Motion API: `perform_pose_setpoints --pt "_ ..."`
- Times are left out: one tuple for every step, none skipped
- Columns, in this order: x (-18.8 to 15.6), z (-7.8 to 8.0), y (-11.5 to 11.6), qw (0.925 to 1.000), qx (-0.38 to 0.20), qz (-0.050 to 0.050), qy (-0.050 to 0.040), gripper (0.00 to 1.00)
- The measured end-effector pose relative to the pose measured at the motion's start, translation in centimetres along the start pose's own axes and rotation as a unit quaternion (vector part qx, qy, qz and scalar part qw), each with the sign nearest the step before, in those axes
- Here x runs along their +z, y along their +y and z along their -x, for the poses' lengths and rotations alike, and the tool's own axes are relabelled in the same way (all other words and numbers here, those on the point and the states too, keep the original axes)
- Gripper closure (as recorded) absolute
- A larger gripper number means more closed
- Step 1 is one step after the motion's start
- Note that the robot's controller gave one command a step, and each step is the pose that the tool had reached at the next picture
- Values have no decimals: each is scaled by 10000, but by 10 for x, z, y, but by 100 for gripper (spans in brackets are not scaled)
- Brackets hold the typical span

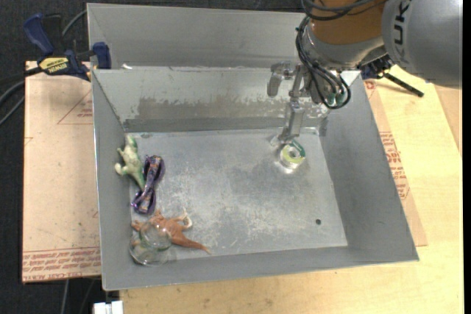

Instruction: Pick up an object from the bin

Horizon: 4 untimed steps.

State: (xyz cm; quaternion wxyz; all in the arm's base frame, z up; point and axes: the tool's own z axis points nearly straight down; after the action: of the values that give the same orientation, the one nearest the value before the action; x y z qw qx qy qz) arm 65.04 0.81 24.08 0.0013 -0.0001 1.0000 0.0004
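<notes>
The gripper (289, 137) hangs just over a small clear round thing (292, 157), right of middle in the bin (235, 213), placed, it seems, for a grasp. Its pincer's state we cannot tell.

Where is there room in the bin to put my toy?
The floor is bare in the middle, left of the clear ring by the claw. The front right is bare too. Crowded at left: green dinosaur, purple band, orange lizard, clear cup.
</notes>
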Motion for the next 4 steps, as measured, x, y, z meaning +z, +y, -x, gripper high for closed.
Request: perform_pose_setpoints --pt "35 -1 -6 9984 -572 3 -24 0" --pt "88 -16 -57 9972 -741 2 -8 0" --pt "103 -5 -54 9954 -954 4 -45 0" --pt "146 -20 -85 9851 -1718 3 -31 0"
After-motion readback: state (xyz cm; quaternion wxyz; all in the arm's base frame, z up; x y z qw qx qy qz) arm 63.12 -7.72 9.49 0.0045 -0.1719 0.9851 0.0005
